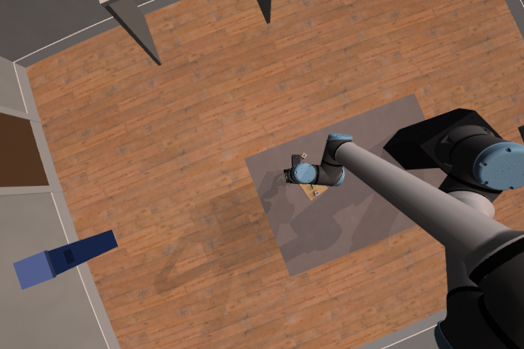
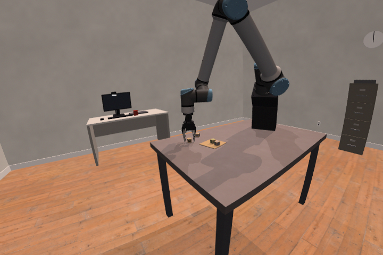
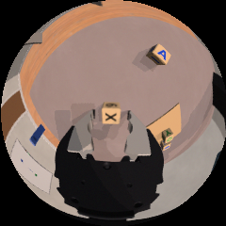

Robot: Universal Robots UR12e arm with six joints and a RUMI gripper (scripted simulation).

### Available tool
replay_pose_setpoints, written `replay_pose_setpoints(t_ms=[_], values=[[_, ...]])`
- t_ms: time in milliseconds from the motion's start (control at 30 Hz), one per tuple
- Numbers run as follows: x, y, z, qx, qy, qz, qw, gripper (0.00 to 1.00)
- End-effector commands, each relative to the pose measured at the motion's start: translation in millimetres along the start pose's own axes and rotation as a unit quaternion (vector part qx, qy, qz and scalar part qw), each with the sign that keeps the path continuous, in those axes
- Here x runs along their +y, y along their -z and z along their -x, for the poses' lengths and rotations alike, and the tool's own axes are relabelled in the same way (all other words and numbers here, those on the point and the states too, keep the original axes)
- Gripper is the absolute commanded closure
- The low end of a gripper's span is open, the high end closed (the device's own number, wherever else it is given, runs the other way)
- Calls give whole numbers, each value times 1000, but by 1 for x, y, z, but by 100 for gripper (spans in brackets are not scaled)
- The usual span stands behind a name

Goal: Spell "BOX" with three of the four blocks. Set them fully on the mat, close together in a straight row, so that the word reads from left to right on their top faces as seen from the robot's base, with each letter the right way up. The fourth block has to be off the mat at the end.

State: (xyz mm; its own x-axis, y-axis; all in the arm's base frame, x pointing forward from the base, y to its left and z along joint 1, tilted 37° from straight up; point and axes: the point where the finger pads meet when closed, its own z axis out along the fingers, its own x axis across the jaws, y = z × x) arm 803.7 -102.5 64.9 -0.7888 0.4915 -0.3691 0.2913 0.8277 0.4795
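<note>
Small wooden cube, black X on top (image 2: 189, 139) (image 3: 111, 116): on grey rectangular bench (image 1: 353, 135) (image 2: 243, 150) (image 3: 94, 52), off the tan square mat (image 1: 311, 196) (image 2: 208, 145) (image 3: 170, 120). Black two-jaw end effector (image 1: 287, 175) (image 2: 189, 139) (image 3: 111, 110): partly open around cube, gripping nothing; contact cannot be told.

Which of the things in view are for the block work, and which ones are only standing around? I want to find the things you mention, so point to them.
For the job:
- X block (image 2: 189, 139) (image 3: 111, 116)
- two blocks on the mat
- mat (image 1: 311, 197) (image 2: 208, 146) (image 3: 171, 118)
- pincer (image 2: 189, 140) (image 3: 111, 110)
- A block (image 1: 303, 155) (image 2: 197, 134) (image 3: 161, 54), the spare, off the mat

Lying about:
- monitor (image 2: 116, 101)
- red mug (image 2: 135, 112)
- filing cabinet (image 2: 358, 117)
- wall clock (image 2: 373, 39)
</note>
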Motion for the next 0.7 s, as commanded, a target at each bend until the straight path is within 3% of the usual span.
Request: replay_pose_setpoints(t_ms=[0,400,433,667], values=[[0,0,1,-1,0,0,1000,60],[0,0,1,-1,0,0,1000,60],[0,0,1,-1,0,0,1000,72],[0,0,1,-1,0,0,1000,72]])
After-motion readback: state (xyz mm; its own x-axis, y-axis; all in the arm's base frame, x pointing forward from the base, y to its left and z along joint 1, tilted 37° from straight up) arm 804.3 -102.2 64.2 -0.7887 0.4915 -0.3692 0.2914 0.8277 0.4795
